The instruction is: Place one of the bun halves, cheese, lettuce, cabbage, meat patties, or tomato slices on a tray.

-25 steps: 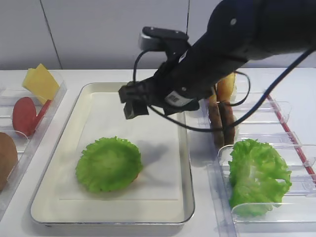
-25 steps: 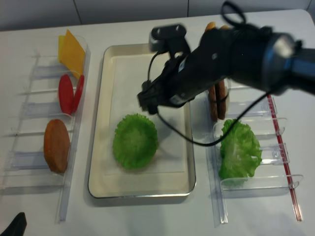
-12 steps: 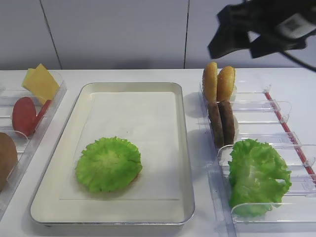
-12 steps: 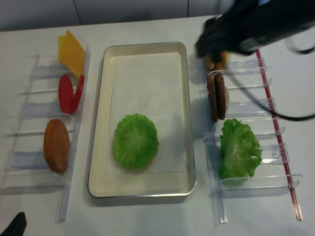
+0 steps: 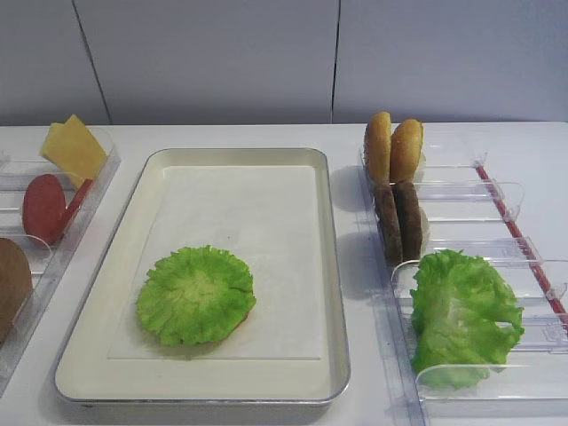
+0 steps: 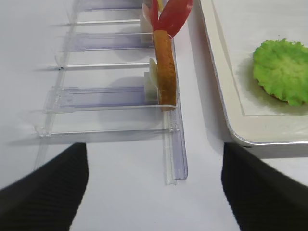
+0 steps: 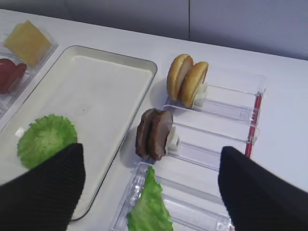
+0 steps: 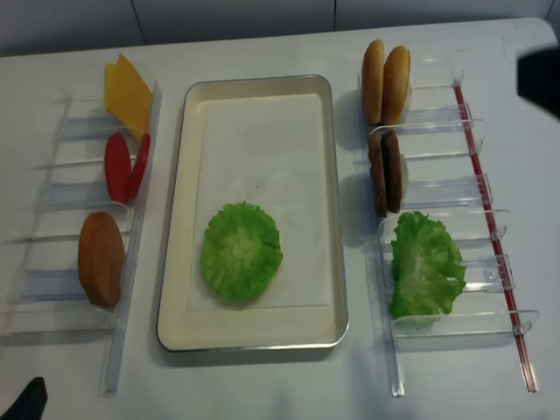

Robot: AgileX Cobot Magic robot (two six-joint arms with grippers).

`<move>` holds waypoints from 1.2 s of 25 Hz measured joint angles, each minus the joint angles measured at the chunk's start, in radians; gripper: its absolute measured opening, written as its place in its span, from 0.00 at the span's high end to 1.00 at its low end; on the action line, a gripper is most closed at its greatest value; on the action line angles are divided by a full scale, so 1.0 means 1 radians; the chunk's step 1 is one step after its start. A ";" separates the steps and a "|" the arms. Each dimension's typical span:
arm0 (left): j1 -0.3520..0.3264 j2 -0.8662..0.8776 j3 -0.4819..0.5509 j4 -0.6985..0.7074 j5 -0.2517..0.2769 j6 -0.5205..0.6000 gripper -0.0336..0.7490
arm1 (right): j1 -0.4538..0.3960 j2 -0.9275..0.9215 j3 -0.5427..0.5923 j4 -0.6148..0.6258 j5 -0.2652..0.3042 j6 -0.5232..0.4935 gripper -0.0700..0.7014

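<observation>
The round ruffled lettuce lies on a bun half on the paper-lined cream tray, near its front. My right gripper hangs open and empty high above the right rack. Under it stand the two bun halves, the meat patties and the cabbage heap. My left gripper is open and empty over bare table at the left rack's front end. That rack holds cheese, tomato slices and another bun half.
Clear plastic racks flank the tray on both sides. A dark part of the right arm shows at the right edge of the overhead view. A grey wall closes off the back of the white table.
The right arm has pulled up and away to the right from above the tray and left the front high view. The lettuce stays on the tray.
</observation>
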 joint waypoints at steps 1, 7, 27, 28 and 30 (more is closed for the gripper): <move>0.000 0.000 0.000 0.000 0.000 0.000 0.25 | -0.002 -0.053 0.035 0.000 0.004 0.000 0.13; 0.000 0.000 0.000 0.000 0.000 0.000 0.25 | -0.005 -0.355 0.211 -0.089 0.052 0.074 0.13; 0.000 0.000 0.000 0.000 0.000 0.000 0.25 | -0.033 -0.796 0.521 -0.266 0.132 0.199 0.16; 0.000 0.000 0.000 0.000 0.000 0.000 0.25 | -0.033 -0.796 0.535 -0.266 0.132 0.199 0.16; 0.000 0.000 0.000 0.000 0.000 0.000 0.25 | -0.033 -0.796 0.554 -0.266 0.126 0.192 0.16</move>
